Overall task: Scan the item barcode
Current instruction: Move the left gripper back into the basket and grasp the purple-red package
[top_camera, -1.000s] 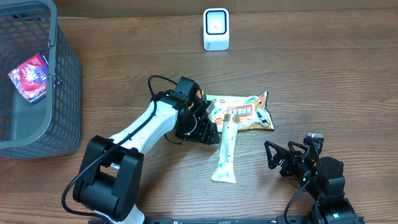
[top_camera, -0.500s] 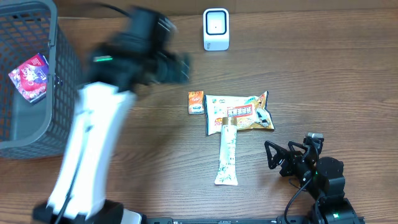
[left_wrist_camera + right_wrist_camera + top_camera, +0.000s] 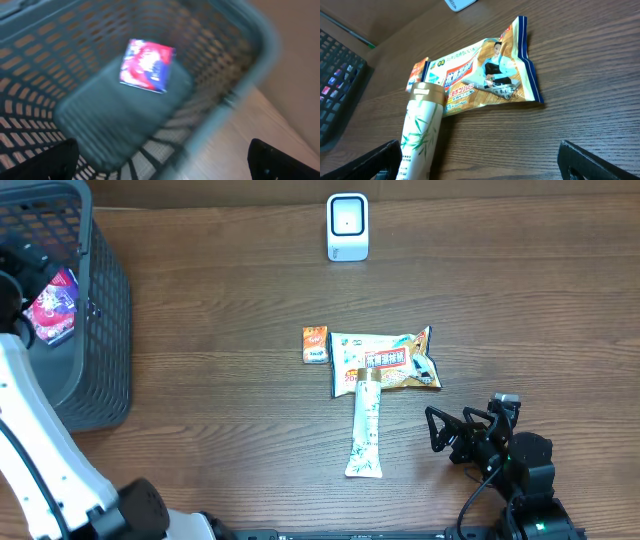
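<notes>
Far left: a grey basket (image 3: 100, 330) is set on the desk (image 3: 230, 280), and a red packet (image 3: 55, 302) is seen lying flat on its floor. The left claw (image 3: 162, 161) is held above the basket, fingers spread wide, nothing pinched between them (wrist view blurred, but the gap is plain).

Middle: three items are left on the desk: a small orange packet (image 3: 316, 344) just beside a snack bag (image 3: 390, 362), and a pale tube (image 3: 365, 425) with its gold cap touching the bag's lower edge. The white scanner (image 3: 347, 227) is stood at the far edge, well apart from them.

Right: the right claw (image 3: 458, 432) is parked low near the tube, spread and empty.

Progress, as judged: the packet in the basket is probably still to be dealt with. The three desk items appear already scanned, so little of the work is left. No item is presented to the scanner now.
</notes>
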`<state>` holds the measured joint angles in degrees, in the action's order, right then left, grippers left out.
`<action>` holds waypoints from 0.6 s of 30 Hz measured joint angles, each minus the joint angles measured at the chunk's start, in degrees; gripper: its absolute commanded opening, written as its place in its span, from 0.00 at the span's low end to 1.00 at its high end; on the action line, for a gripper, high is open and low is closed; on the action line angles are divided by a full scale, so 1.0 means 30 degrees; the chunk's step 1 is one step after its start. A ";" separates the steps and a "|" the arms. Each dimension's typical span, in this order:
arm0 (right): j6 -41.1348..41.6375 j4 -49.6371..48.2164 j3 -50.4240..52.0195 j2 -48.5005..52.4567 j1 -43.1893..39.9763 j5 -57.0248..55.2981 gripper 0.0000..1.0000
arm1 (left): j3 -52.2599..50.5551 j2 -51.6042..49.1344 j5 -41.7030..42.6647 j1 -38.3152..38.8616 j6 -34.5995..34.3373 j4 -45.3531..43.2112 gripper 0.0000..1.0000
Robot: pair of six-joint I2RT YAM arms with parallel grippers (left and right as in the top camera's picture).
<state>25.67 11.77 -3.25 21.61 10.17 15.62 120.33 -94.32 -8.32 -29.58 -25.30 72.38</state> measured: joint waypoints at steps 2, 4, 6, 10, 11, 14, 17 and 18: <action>0.0007 0.0022 0.0000 0.0000 0.0000 0.0000 1.00 | -0.1362 -0.0189 -0.0029 -0.0576 -0.0335 -0.1559 1.00; 0.0000 0.0044 -0.0007 0.0000 0.0000 0.0000 1.00 | -0.3351 -0.0211 -0.0080 -0.1071 -0.0612 -0.3803 1.00; 0.0007 0.0073 -0.0015 0.0000 0.0000 -0.0007 1.00 | -0.4881 -0.0219 -0.0168 -0.1326 -0.0736 -0.5552 1.00; 0.0007 0.0102 -0.0022 0.0000 0.0000 0.0000 1.00 | -0.8094 -0.0226 -0.0408 -0.1428 -0.1035 -0.9734 1.00; -0.0007 0.0131 -0.0029 0.0000 0.0000 -0.0007 1.00 | -0.8932 -0.0248 -0.0452 -0.1421 -0.1093 -1.0790 1.00; 0.0000 0.0197 -0.0044 0.0000 0.0000 -0.0007 1.00 | -1.1526 -0.0335 -0.0474 -0.1421 -0.1166 -1.4506 0.99; -0.0015 0.0248 -0.0058 0.0000 0.0000 -0.0015 1.00 | -1.3238 -0.0765 -0.0517 -0.1421 -0.1180 -1.7245 1.00; -0.0007 0.0255 -0.0058 0.0000 0.0000 -0.0007 1.00 | -1.3566 -0.1115 -0.0532 -0.1428 -0.1188 -1.7777 1.00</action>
<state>25.65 12.53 -3.42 21.61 10.17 15.59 79.64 -97.67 -9.91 -33.87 -28.86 19.05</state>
